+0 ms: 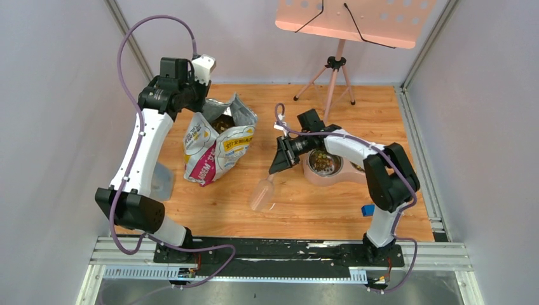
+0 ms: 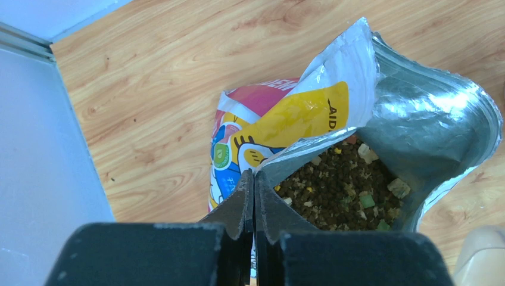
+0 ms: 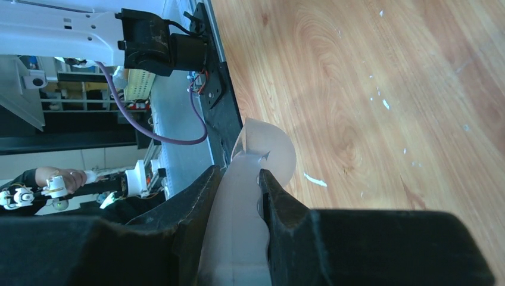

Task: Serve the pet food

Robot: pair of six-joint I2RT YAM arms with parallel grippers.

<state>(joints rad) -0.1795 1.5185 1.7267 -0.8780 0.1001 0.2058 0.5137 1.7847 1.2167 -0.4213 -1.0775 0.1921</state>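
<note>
Left fingers (image 2: 243, 205) tight on bag (image 2: 298, 113) rim; right fingers (image 3: 193, 205) clamped on scoop (image 3: 241, 190), apparently clear of bowl (image 1: 316, 174) edge.

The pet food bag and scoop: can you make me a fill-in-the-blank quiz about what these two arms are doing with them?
1. The bag has its top ____, showing pet food inside.
2. The left gripper pinches the rim of the ____.
3. The right gripper holds the clear scoop by its ____.
Missing words: open, bag, handle.
</note>
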